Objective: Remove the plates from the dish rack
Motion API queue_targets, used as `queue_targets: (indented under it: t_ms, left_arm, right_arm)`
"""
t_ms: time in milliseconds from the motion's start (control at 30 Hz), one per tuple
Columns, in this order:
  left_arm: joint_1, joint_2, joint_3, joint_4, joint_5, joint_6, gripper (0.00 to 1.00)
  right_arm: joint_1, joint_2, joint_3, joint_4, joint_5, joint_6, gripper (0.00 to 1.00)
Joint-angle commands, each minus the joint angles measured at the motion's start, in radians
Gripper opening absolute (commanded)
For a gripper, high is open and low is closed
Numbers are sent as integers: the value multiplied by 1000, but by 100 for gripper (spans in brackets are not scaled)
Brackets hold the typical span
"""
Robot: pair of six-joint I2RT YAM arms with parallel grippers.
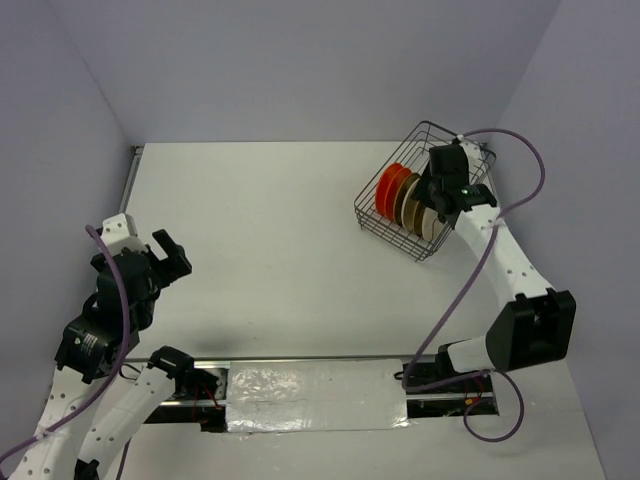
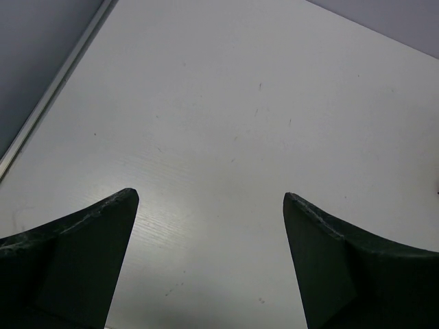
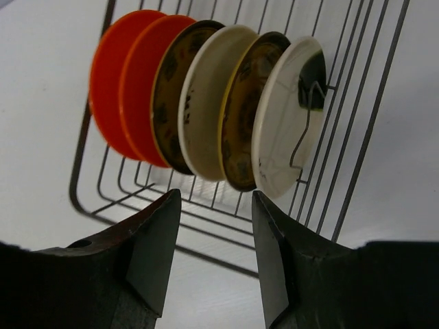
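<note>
Six plates [image 3: 206,103] standing on edge in the dish rack [image 1: 375,215], all in one row btw the wire prongs, faces packed close together. Order in the right wrist view, L to R: two orange-red ones [image 3: 120,89], a dark brown one w/ yellow pattern [image 3: 171,96], a plain cream one, another dark brown one w/ a yellow rim, then the cream one w/ the dark spot [image 3: 285,123], spot sitting up near its top edge. Rack's at the far right of the bench [image 1: 280,250], turned at an angle to the bench edges. Right tool [image 3: 214,199] hangs over the rack, fingers partway apart w/ nothing btw them, tips just short of the plate rims and roughly lined up w/ the middle-to-right part of the row, not touching any plate afaict. Left tool [image 2: 210,197] is way over on the near left side, well apart from the rack, fingers spread wide, gripping nothing, pointed nearly level out across the bench.
</note>
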Motion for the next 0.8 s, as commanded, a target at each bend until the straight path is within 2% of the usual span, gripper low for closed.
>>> queue_targets:
  t_ms: [0,267,533,667,733,767]
  left_arm:
    - [-3,-4,-6,56,28,35,100]
    - [-3,15,-7,68,59,49,100]
    - [-3,25,-9,73,68,53,99]
    - [-1,32,-9,73,70,55,100]
    - [-3,35,-10,73,71,55,99]
    - [-3,38,-9,74,71,56,100]
  right_arm:
    - [-39,48,76,46,56,12,53]
    - [-123,139,14,132,19,-8,46]
    - [-166,245,11,246,-86,-52,46]
    - [-168,289,20,249,-90,-43,31]
    - [-168,291,8,247,-87,-31,18]
    - [-168,283,1,249,-86,-22,15]
